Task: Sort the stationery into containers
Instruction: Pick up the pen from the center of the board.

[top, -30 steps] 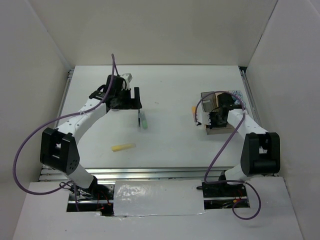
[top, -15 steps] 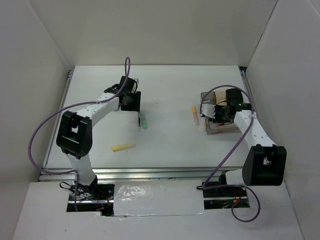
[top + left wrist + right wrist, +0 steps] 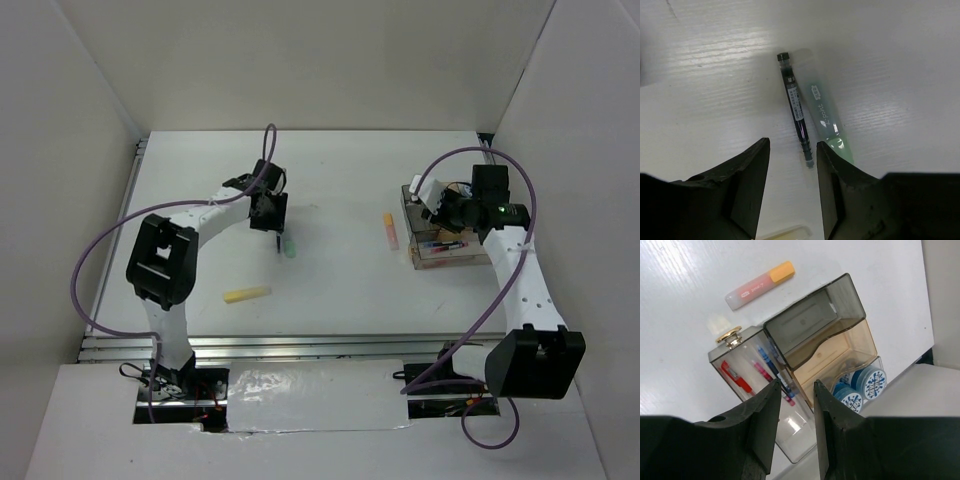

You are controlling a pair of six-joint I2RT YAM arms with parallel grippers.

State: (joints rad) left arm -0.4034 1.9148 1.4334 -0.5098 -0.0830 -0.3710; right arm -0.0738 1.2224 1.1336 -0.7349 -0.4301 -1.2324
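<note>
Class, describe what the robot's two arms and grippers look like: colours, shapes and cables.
The left arm and right arm have white tubular links joined by blocky black joints. A loose purple cable runs along each: left cable, right cable. The left gripper and right gripper each have two matte black, tapering fingers.

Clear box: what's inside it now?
Red and blue pens lie in one compartment, and blue-patterned tape rolls sit in another. The tinted walls hide whether the middle sections hold anything.
</note>
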